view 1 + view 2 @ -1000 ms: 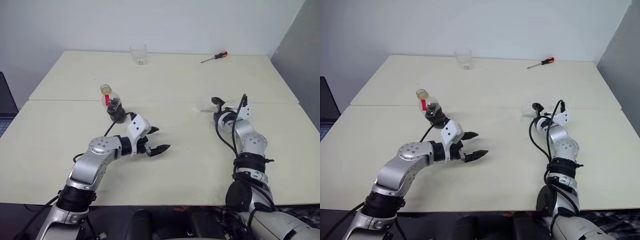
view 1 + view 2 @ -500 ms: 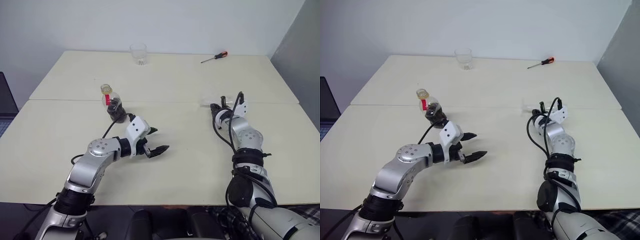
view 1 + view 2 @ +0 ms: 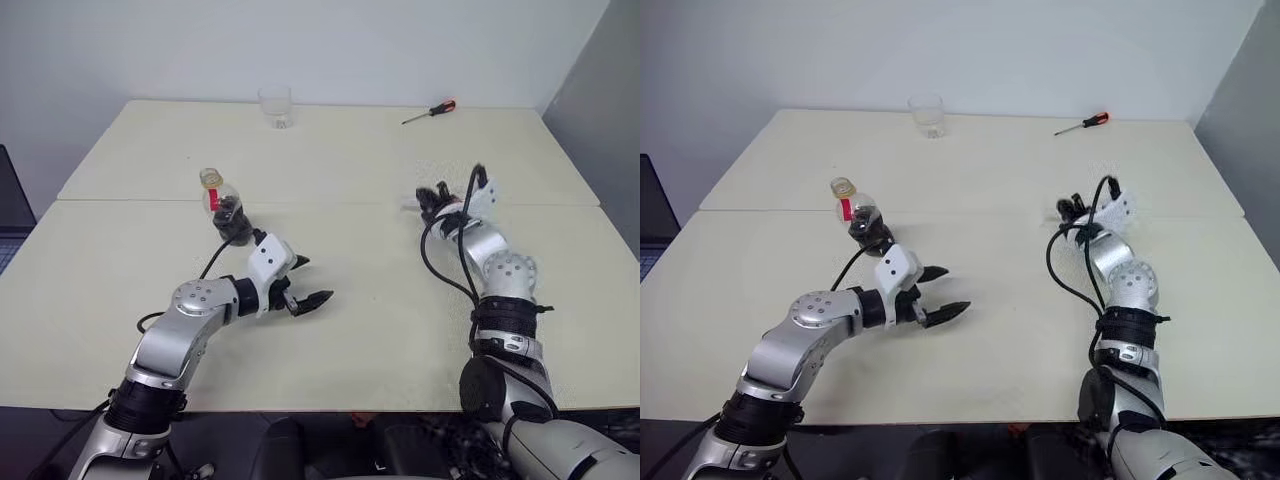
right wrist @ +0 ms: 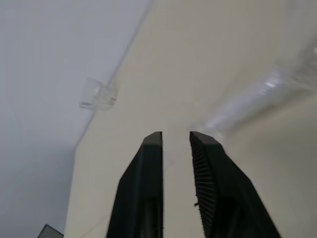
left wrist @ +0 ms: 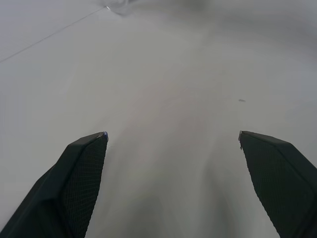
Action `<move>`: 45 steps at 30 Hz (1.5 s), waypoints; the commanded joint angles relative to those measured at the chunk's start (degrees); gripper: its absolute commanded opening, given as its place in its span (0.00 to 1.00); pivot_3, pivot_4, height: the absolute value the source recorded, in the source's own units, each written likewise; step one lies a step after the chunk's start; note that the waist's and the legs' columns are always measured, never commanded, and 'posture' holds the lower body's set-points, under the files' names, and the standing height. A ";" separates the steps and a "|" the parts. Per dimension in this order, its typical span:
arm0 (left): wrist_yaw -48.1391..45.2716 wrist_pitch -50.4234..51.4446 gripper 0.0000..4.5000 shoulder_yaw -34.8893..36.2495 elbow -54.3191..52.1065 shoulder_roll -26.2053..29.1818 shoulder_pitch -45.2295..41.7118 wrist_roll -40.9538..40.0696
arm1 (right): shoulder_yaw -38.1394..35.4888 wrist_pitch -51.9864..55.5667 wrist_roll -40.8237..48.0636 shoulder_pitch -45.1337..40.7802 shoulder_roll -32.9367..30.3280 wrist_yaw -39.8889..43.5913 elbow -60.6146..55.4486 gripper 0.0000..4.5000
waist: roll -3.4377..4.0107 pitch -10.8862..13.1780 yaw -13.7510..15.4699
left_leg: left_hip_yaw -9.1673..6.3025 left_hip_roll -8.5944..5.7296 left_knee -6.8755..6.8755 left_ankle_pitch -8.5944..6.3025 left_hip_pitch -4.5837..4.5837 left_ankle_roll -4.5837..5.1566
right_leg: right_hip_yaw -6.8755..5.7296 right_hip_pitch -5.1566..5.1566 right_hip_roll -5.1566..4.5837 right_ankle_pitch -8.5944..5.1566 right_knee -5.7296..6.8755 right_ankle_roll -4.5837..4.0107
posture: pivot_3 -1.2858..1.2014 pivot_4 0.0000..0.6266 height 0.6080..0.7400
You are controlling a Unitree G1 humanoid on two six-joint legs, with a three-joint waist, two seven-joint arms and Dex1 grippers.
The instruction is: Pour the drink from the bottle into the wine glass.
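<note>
Your left gripper (image 3: 315, 280) is wide open near the bottle (image 3: 228, 210). The wine glass (image 4: 270, 83) is far right of it, by your right gripper (image 4: 176, 135). It is not held. It may slip and break.

Bottle (image 3: 227, 207) set on table (image 3: 350, 160), left of centre. Tumbler (image 3: 275, 106) placed at far edge, behind bottle. Screwdriver (image 3: 429, 113) laid far right. Left gripper (image 3: 306, 281) positioned before bottle, right gripper (image 3: 432, 196) well right.

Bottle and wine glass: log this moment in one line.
bottle upright, uncapped, untouched | drink in bottle | left gripper open, empty, near bottle | right gripper by wine glass | pour not started
</note>
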 commanded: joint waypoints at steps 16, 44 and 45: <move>0.85 -1.99 1.00 0.34 -0.57 -0.73 0.09 0.54 | -10.56 -4.31 11.50 -10.05 2.71 -31.31 6.31 1.00 | 0.00 0.00 -0.06 | 0.12 -0.04 0.01 0.00 -0.08 0.01 | -0.01 -0.08 -0.03 0.11 -0.01 -0.18 | 0.52 0.24 1.00; 3.27 0.46 1.00 1.75 -4.35 0.08 1.97 1.00 | -14.28 -33.74 -1.47 -20.23 -1.17 -19.12 40.23 1.00 | 0.00 0.00 -0.02 | 0.11 -0.05 0.11 0.01 -0.44 0.01 | -0.04 -0.35 -0.06 0.15 0.02 -0.24 | 0.52 0.24 1.00; 3.39 0.55 1.00 1.80 -4.44 0.07 2.02 1.01 | -14.28 -34.41 -1.91 -20.31 -1.31 -19.09 41.25 1.00 | -0.01 -0.01 -0.02 | 0.11 -0.05 0.14 0.01 -0.44 0.01 | -0.04 -0.34 -0.06 0.16 0.02 -0.23 | 0.52 0.24 1.00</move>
